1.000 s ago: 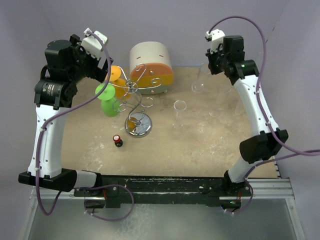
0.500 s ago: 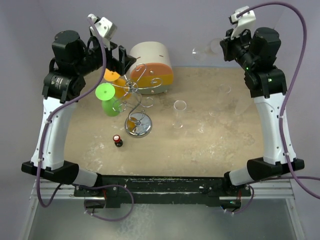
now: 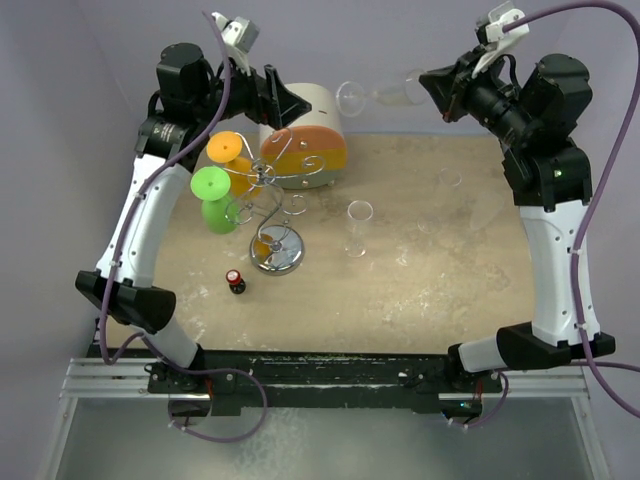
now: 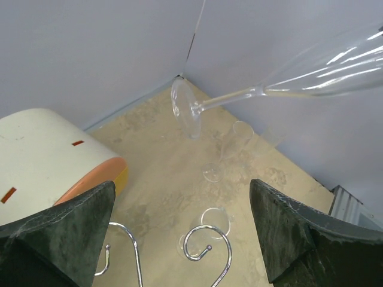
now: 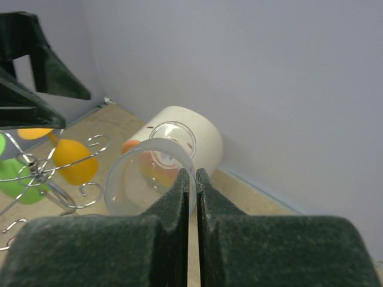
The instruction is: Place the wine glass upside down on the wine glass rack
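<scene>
The right gripper (image 5: 191, 174), clamped on the glass's (image 4: 333, 70) rim, holds it sideways high behind the rack (image 3: 268, 195), foot toward the left gripper (image 4: 182, 186), whose fingers are apart.

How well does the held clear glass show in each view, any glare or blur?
Top view: the glass is faint against the lilac wall; on the rack the shiny base mirrors orange. Left wrist: stem and foot crisp, white glare streaks on the bowl. Right wrist: the rim reads clearly, but the right gripper has dark, soft fingers up close.
</scene>
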Controlling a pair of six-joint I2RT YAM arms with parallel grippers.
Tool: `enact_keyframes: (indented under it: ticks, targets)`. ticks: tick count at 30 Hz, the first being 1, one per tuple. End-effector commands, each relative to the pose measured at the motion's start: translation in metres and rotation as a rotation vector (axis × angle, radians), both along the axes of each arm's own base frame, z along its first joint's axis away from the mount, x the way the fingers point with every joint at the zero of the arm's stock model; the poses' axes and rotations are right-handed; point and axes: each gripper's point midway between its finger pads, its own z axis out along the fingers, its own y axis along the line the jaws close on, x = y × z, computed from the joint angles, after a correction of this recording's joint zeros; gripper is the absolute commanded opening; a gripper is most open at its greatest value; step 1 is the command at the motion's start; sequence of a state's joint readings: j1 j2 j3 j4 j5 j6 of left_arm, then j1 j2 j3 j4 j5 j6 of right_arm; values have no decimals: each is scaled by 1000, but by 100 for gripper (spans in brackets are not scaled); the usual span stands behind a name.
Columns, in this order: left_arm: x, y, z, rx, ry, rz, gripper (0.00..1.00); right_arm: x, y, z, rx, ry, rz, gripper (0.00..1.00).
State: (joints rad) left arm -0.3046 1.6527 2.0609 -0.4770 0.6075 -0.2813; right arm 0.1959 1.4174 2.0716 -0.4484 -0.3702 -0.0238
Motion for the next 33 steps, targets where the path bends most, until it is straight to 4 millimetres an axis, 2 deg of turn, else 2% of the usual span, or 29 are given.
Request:
enact_keyframes:
  ticks: [1,4,10,19,27,33]
  targets:
    - [-10,-13,35,-102,-53,-62,95,-33,20,40,58,-109,154,0]
    - [-1,-15,30,-115,-22,-47,93,-37,26,42,65,-106,199,0]
    - [9,-22,10,-125,79,-54,84,-41,33,41,76,-94,251,0]
    - [1,-36,-11,-153,209,-157,63,-42,38,34,81,-73,283,0]
    - [-4,-43,-17,-171,265,-215,37,-40,38,30,78,-66,277,0]
    - [-6,-44,-16,-172,269,-227,31,-38,37,29,75,-67,273,0]
